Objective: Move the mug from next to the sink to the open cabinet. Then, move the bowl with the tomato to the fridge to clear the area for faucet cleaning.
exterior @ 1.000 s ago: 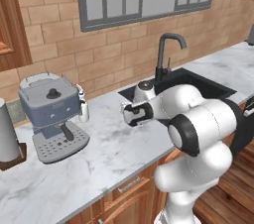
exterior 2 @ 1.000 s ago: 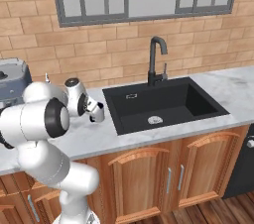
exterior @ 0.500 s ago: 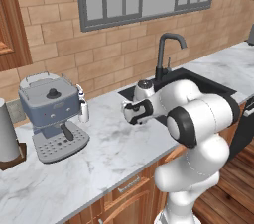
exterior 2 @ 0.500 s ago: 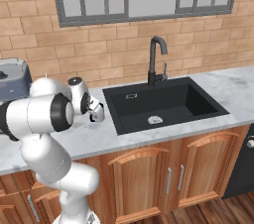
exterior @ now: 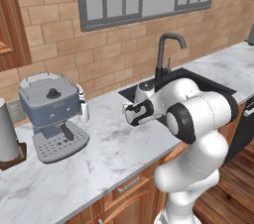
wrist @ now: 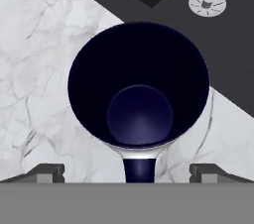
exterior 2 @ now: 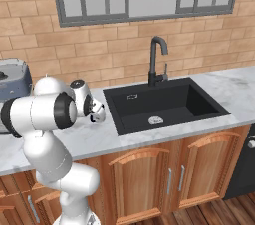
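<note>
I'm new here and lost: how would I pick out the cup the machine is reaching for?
Find the black rectangular sink set in the white marble countertop. On the marble beside its corner stands a small mug with a deep navy inside and looped navy handle, directly under the open two-finger gripper. Nothing else nearby is navy.

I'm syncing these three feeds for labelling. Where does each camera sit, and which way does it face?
Left base view: behind the arm on its left, facing forward and down over the counter, coffee machine and faucet; white arm at lower right.
Right base view: behind on the right, facing the sink and brick wall; arm at lower left.
Hand view: on the hand, looking straight down into the mug beside the sink; pincer tips at the bottom, spread wide.
Shared: both base views show faucet, sink and counter.
</note>
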Motion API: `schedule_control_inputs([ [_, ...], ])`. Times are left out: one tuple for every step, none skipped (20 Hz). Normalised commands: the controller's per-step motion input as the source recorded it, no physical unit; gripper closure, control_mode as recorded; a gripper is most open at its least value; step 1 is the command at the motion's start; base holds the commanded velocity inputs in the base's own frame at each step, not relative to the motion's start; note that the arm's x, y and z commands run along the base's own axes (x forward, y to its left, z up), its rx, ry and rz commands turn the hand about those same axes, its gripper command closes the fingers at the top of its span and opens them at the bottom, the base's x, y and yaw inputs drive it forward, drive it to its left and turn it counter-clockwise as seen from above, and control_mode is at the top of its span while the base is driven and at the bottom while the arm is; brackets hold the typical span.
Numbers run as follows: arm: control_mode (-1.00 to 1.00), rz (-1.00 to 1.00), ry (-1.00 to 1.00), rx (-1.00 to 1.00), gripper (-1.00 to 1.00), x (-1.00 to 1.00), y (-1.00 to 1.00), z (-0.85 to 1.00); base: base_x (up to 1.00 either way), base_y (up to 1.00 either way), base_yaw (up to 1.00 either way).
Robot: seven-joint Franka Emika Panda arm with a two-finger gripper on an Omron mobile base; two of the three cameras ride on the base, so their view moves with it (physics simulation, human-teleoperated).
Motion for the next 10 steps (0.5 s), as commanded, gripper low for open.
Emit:
schedule_control_inputs([
  [-1.0, 0.0, 0.0, 0.0, -1.0, 0.14, 0.0, -0.02, 0.0, 0.0, 0.0],
  [-1.0, 0.0, 0.0, 0.0, -1.0, 0.11, 0.0, -0.01, 0.0, 0.0, 0.0],
  [-1.0, 0.0, 0.0, 0.0, -1.0, 0.11, 0.0, 0.0, 0.0, 0.0, 0.0],
  [-1.0, 0.0, 0.0, 0.0, -1.0, 0.11, 0.0, -0.01, 0.0, 0.0, 0.0],
  [-1.0, 0.0, 0.0, 0.0, -1.0, 0.04, 0.0, -0.05, 0.0, 0.0, 0.0],
  [-1.0, 0.0, 0.0, 0.0, -1.0, 0.0, -0.01, -0.05, 0.0, 0.0, 0.0],
  [-1.0, 0.0, 0.0, 0.0, -1.0, 0.0, 0.0, -0.04, 0.0, 0.0, 0.0],
  [-1.0, 0.0, 0.0, 0.0, -1.0, 0.0, 0.0, -0.02, 0.0, 0.0, 0.0],
  [-1.0, 0.0, 0.0, 0.0, -1.0, 0.0, 0.0, -0.04, 0.0, 0.0, 0.0],
  [-1.0, 0.0, 0.0, 0.0, -1.0, 0.0, 0.0, -0.04, 0.0, 0.0, 0.0],
])
